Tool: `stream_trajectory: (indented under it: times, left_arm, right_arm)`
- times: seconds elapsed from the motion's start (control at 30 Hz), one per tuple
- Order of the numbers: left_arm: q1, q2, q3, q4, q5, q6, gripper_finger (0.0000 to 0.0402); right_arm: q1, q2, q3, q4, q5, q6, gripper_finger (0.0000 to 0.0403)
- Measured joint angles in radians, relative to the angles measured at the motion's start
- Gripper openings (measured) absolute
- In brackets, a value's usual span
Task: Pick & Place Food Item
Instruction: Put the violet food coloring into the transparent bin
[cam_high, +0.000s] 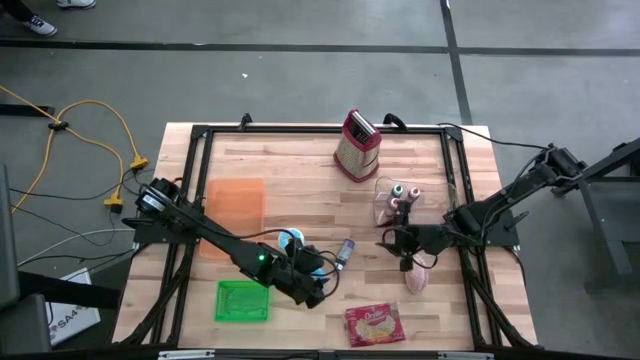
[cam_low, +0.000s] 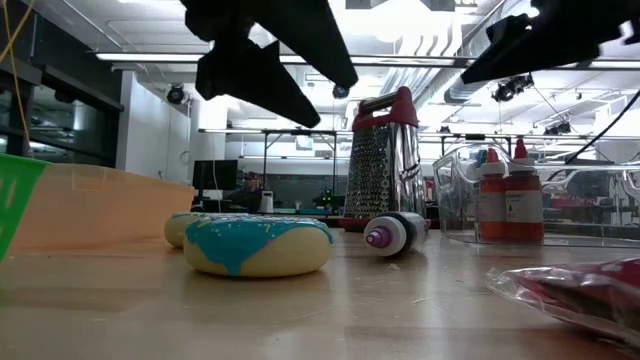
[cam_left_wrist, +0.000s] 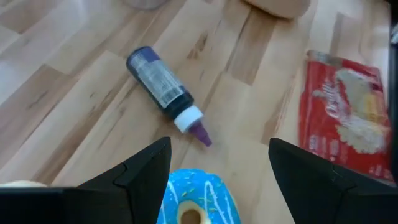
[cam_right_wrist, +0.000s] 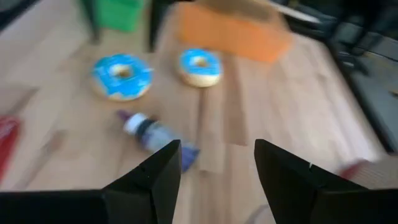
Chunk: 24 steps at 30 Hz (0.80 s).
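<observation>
Left gripper hangs w/ jaws wide, empty, just above the blue-iced ring doughnut lying on the wooden desk; nothing picked yet, by my reading grasp & placing remain; right gripper, jaws part-open, empty, moves near the small dark squeeze bottle.

Left arm reaches diagonally to lower centre of high view, left gripper fingers spread. Right gripper centre-right, fingers parted.
</observation>
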Motion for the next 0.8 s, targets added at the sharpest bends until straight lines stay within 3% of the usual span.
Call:
stream_trajectory:
  times: [0.33, 0.63, 0.7, 0.8]
  left_arm:
    - [0.011, 0.005, 0.000, 0.020, -0.034, -0.003, 0.0262]
    - [0.013, 0.005, 0.000, -0.018, -0.049, 0.000, 0.0262]
    - [0.007, 0.005, 0.000, -0.033, -0.121, 0.038, 0.0262]
    - [-0.025, 0.001, 0.000, -0.119, -0.325, 0.047, 0.0262]
  right_arm:
    - [-0.080, 0.064, -0.002, 0.025, -0.270, -0.087, 0.0191]
    - [-0.097, 0.080, -0.002, 0.060, -0.296, -0.087, 0.0191]
    - [-0.097, 0.081, -0.002, 0.073, -0.300, -0.087, 0.0191]
    - [-0.097, 0.081, -0.002, 0.112, -0.331, -0.087, 0.0191]
